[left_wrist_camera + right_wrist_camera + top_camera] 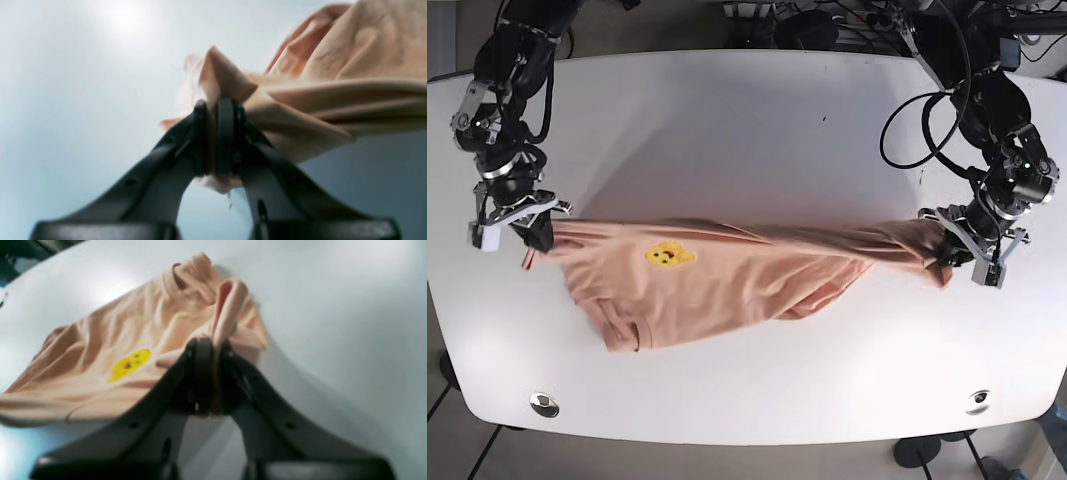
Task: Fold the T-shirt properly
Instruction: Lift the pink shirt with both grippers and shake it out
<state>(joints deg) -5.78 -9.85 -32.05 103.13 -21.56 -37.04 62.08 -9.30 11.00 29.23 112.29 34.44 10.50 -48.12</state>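
A peach T-shirt (727, 275) with a yellow print (667, 255) lies stretched across the white table (747, 130) between both arms. On the base view's right, my left gripper (951, 247) is shut on a bunched end of the fabric; in the left wrist view the T-shirt (333, 93) is pinched between the black pads (225, 133) of the left gripper (213, 110). On the base view's left, my right gripper (539, 232) is shut on the other end. The right wrist view shows the right gripper (213, 350) clamping a fold of the T-shirt (133, 340), with the yellow print (130, 364) facing up.
Two round metal fittings (544, 403) (978, 400) sit near the table's front edge. Black cables (927, 110) loop behind the arm on the right, and more equipment crowds the far edge (827, 25).
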